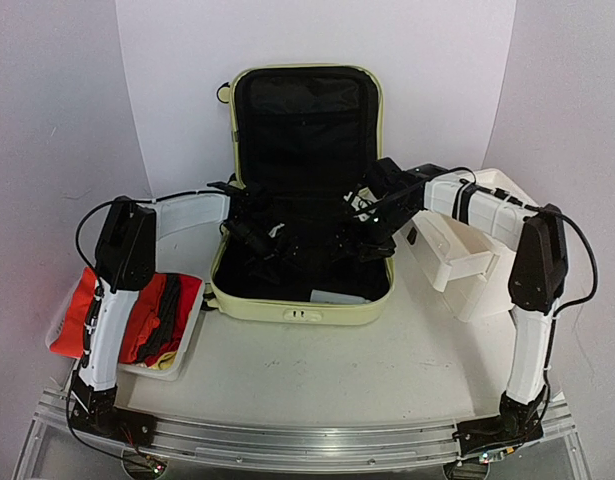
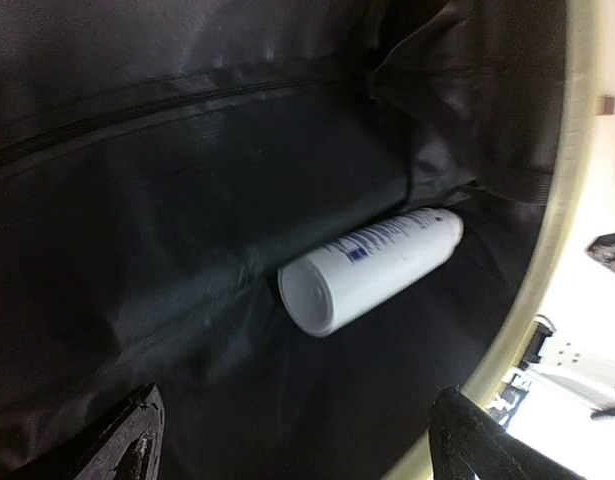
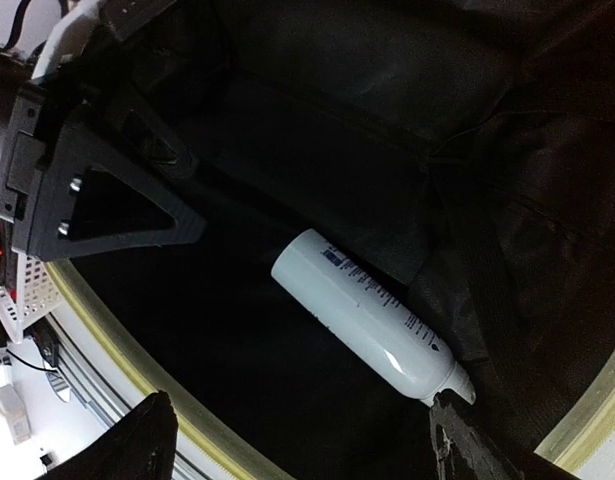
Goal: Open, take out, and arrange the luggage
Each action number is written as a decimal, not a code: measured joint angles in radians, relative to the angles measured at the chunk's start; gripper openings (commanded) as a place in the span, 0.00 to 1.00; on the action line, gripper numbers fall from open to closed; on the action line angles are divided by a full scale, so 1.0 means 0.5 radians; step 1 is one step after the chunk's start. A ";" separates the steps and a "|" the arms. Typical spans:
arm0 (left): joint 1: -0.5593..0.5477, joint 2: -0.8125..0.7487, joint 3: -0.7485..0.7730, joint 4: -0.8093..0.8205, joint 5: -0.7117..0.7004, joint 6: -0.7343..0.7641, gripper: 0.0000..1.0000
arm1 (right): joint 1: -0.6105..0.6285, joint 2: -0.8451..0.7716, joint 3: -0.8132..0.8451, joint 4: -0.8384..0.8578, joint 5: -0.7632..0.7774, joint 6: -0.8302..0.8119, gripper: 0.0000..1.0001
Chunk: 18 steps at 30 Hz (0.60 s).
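The luggage (image 1: 299, 312), a pale yellow-green suitcase, lies open at the table's middle, its lid (image 1: 305, 120) standing up against the back wall. Both grippers reach into its black-lined lower half. My left gripper (image 1: 259, 236) is open with nothing between its fingers. A white bottle (image 2: 372, 268) with blue print lies on the lining just beyond this gripper (image 2: 302, 445). My right gripper (image 1: 363, 236) is also open, its jaws (image 3: 307, 450) near the same bottle (image 3: 367, 315), one fingertip (image 3: 467, 440) close to the cap. In the top view the bottle (image 1: 337, 296) shows by the suitcase's front rim.
A white mesh basket (image 1: 183, 358) holding red, orange and dark clothes (image 1: 137, 310) stands left of the suitcase. A white drawer box (image 1: 487, 290) with one drawer (image 1: 455, 262) pulled out stands to the right. The suitcase rim (image 2: 547, 260) curves close to my left gripper.
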 measured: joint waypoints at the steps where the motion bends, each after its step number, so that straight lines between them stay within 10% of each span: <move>1: -0.012 0.028 0.028 0.001 0.003 0.004 0.94 | 0.002 0.037 0.034 -0.034 0.002 -0.024 0.87; 18: -0.365 0.539 0.530 0.019 -0.040 -0.298 0.83 | 0.021 -0.495 -0.091 -0.213 0.266 -0.247 0.87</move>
